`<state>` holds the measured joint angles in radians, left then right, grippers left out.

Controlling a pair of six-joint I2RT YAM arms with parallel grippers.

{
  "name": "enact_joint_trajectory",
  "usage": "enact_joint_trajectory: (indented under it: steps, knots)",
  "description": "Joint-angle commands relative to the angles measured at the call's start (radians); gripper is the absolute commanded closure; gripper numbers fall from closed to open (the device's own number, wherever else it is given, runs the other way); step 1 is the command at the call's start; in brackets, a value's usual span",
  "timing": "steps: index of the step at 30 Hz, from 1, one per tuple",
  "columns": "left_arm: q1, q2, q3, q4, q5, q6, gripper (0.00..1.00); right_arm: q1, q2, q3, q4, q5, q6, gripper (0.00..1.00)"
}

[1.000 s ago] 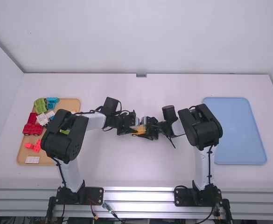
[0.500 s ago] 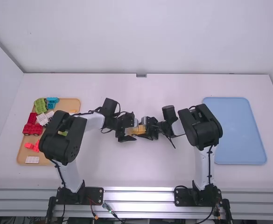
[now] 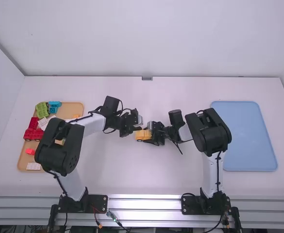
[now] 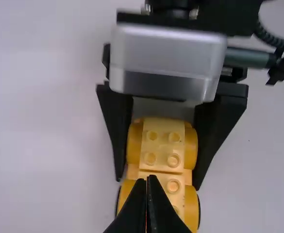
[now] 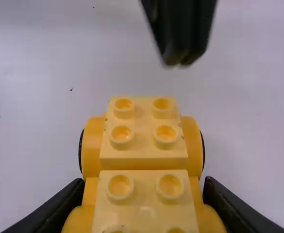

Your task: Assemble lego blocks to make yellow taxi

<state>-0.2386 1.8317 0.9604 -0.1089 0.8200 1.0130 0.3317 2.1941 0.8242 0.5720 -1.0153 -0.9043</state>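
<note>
Bright, even light fills the high view, with glare along the silver metal rail (image 3: 144, 204) and faint, soft shadows on the white table (image 3: 180, 172). Gentle highlights touch the yellow studded plastic-block car (image 3: 142, 135). In the right wrist view, the left arm's black gripper (image 3: 138, 128) blurs out of focus.

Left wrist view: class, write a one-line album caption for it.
Yellow block car, studs showing, clasped by its sides in the right gripper.

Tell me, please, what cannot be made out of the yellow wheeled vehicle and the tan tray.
High view: part of the tan tray, behind the left arm.
Right wrist view: the yellow wheeled vehicle's near end, cut off by the bottom edge.
Left wrist view: some studs, behind the left gripper.
</note>
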Motion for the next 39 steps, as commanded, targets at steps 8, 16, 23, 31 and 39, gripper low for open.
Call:
enact_joint_trajectory:
  steps: [8, 16, 23, 31, 39]
  knots:
    - [-0.002, 0.066, -0.005, -0.012, 0.058, -0.015, 0.98, 0.004, 0.013, -0.01, -0.008, 0.018, -0.009, 0.52]
    - [-0.016, 0.149, -0.006, 0.002, 0.051, -0.014, 0.98, 0.004, 0.013, -0.006, 0.005, 0.018, 0.024, 0.52]
    - [-0.026, 0.18, -0.006, -0.002, -0.064, -0.047, 0.98, 0.004, 0.013, -0.005, -0.001, 0.018, 0.024, 0.52]
    - [-0.036, 0.186, 0.007, -0.015, -0.23, -0.127, 0.98, 0.003, 0.013, -0.006, 0.0, 0.02, 0.025, 0.51]
    - [-0.014, 0.1, 0.143, -0.103, -0.128, -0.155, 0.98, 0.003, 0.013, -0.005, -0.004, 0.029, 0.025, 0.51]
